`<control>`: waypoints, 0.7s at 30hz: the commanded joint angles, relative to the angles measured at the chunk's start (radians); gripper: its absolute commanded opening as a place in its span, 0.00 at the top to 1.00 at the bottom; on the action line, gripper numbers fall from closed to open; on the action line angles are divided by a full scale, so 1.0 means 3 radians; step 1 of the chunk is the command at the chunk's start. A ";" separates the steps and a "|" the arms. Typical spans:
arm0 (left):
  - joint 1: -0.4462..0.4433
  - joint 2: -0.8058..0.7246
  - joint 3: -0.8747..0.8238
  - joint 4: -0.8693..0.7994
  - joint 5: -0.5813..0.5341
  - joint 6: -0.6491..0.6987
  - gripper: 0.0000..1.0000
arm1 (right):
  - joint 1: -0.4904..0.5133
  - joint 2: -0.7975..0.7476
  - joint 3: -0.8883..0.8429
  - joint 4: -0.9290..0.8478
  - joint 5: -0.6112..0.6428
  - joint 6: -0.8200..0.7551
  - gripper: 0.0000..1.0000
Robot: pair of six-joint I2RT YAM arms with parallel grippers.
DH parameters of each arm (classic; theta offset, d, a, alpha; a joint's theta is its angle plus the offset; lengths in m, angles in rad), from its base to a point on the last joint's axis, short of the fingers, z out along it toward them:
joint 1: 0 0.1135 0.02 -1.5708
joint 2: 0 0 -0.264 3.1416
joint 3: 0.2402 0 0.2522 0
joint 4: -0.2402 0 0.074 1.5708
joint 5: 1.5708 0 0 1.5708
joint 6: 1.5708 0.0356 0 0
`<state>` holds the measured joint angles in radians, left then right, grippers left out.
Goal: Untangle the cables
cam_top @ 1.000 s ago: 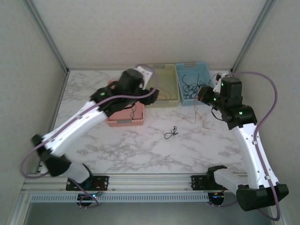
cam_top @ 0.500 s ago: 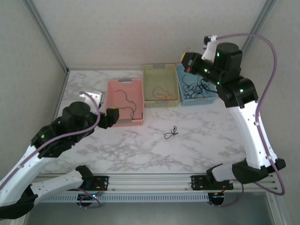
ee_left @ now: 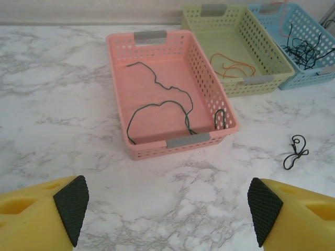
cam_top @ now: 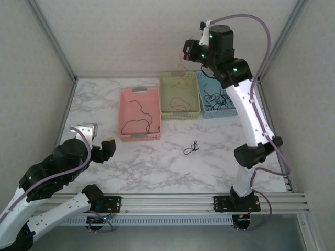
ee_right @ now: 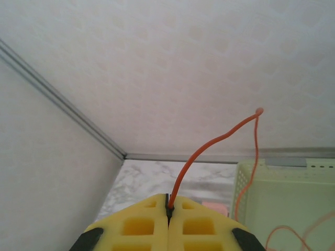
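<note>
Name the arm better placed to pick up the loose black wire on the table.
Left. The left gripper is open, empty and over the table, facing the black wire. The right gripper is shut on an orange wire, held high by the back wall.

The blue basket [ee_left: 306, 79] runs off the left wrist view's right edge. In the right wrist view the orange wire [ee_right: 209, 146] and the green basket [ee_right: 314, 183] are cut off at the bottom edge
</note>
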<state>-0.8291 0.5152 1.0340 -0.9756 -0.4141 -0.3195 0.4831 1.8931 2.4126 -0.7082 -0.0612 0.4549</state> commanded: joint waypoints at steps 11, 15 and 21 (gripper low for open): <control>0.0028 -0.0429 -0.0389 0.0077 -0.0045 -0.0133 0.16 | 0.0020 0.1074 0.0380 -0.0208 0.0604 -0.0129 1.00; 0.0029 -0.0393 -0.0404 0.0091 -0.0011 -0.0127 0.16 | 0.0017 0.1240 0.0253 -0.0235 0.0696 -0.0125 1.00; 0.0028 -0.0377 -0.0409 0.0092 0.0000 -0.0126 0.16 | 0.0017 0.1501 0.0397 -0.0499 0.0586 -0.0194 0.58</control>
<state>-0.8291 0.4007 0.9195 -0.9623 -0.4171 -0.3450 0.4831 2.3173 2.4962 -0.7975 0.1131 0.4030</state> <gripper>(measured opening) 0.837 0.379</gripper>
